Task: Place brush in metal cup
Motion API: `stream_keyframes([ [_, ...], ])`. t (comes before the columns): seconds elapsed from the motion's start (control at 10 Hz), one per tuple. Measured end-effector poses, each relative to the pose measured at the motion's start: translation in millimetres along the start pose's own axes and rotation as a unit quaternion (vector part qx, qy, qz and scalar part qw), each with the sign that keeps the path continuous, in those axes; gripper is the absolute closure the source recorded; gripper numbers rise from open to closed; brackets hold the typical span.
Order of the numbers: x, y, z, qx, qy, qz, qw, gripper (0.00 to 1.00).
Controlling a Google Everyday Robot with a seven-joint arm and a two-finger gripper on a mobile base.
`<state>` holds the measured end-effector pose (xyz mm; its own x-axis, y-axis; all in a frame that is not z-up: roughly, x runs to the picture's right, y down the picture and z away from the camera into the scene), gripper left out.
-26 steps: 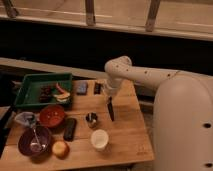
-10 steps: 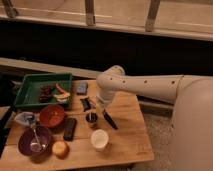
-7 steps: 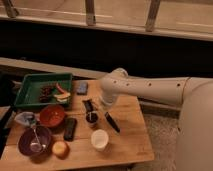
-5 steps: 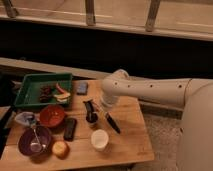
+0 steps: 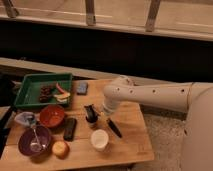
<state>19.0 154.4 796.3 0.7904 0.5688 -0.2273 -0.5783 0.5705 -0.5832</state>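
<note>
Near the middle of the table point(image 5: 131, 146), just right of the metal cup point(image 5: 92, 121), the brush point(image 5: 114, 128) is seen as a slim black bar. Its long axis runs diagonally, from under the end of the white arm down toward the table's near right corner. Its lower tip is just right of the white cup point(image 5: 99, 139). Whether that tip touches the wood cannot be told.

The gripper point(image 5: 101, 115) is placed low at the arm's end, between the metal cup and the visible bar, jaws closed tight. The brush is judged to be clamped in them, since the bar starts right at the wrist. A dark upright block is seen directly over the metal cup's mouth. Brush head or gripper finger cannot be told.

Key relation: the metal cup is immediately left of the gripper, while the visible length of the brush trails off to the opposite side, right and toward the near edge, tilted rather than upright. For insertion, that axis is expected to need swinging toward vertical with one end brought over the cup's opening. The white cup, close in front, is the likely thing to be clipped.
</note>
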Motion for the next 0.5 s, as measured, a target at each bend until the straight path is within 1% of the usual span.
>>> stream_keyframes([
  [0.4,7.0,9.2,6.0,-0.012,-0.002,0.003,0.9999,1.0],
  [0.5,7.3,12.5,7.9,-0.018,-0.005,-0.001,0.9998,0.95],
])
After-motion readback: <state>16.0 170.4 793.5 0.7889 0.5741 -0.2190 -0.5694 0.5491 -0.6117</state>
